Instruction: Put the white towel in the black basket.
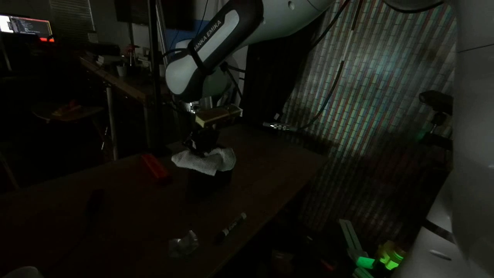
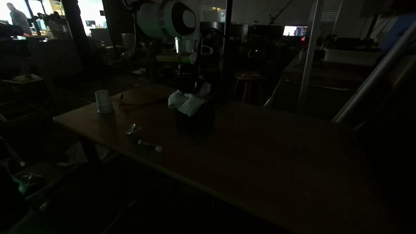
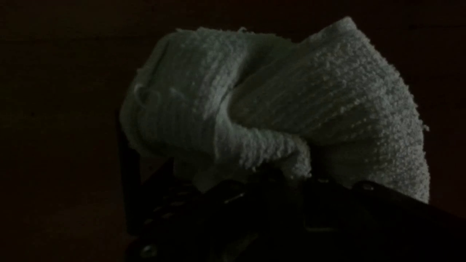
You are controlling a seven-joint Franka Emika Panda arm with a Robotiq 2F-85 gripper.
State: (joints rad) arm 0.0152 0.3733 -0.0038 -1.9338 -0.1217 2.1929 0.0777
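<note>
Left to right in an exterior view: red object (image 1: 155, 168) on bench (image 1: 266, 166); bunched white towel (image 1: 206, 164), claw (image 1: 202, 151) clamped on it, over black basket (image 1: 210, 186); marker (image 1: 232, 226). Pickup, carry look done; lowering in and release remain. Can't tell if towel touches basket.

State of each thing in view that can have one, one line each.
black basket: upright
white towel: bunched over the basket's top, not fully inside; rim contact unclear
gripper: shut on the towel
marker: lying on its side
cup: standing; which end is up, unclear
shiny scrap: crumpled
red object: lying flat
monitor: screen lit
</note>
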